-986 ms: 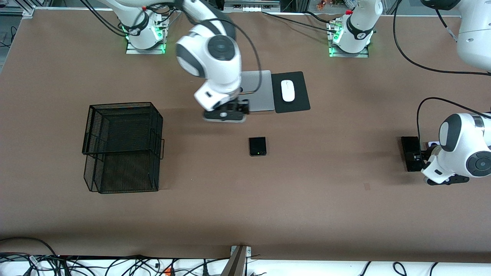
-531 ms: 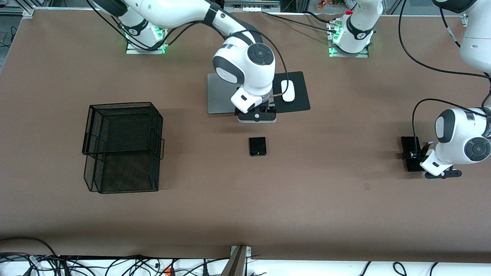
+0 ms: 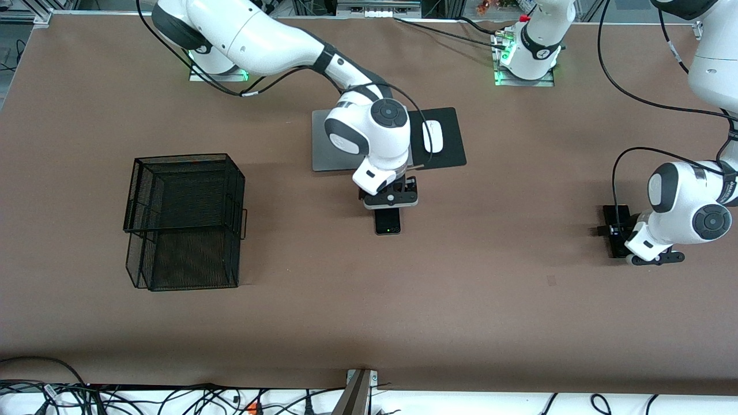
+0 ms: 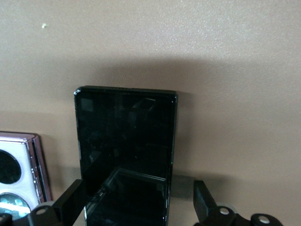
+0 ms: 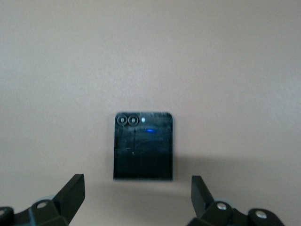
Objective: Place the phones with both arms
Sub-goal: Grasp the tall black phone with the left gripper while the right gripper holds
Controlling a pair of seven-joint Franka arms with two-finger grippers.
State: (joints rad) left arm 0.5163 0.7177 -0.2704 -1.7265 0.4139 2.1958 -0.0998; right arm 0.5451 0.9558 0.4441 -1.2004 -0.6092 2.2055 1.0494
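Right arm [image 3: 253, 34] has swung from over the laptop [image 3: 331, 141] — right gripper [image 5: 136, 195] now above the small black phone [image 3: 387, 222] mid-tabletop [image 3: 461, 311], fingers wide, empty. Left gripper [image 4: 136, 207], fingers spread and empty, straddles the long black phone [image 4: 124, 141] — lilac phone [image 4: 19, 172] just beside.

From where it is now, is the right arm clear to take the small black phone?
Probably yes. The right claw is open over the small black phone, a finger either side, and nothing lies between them on the bare table.
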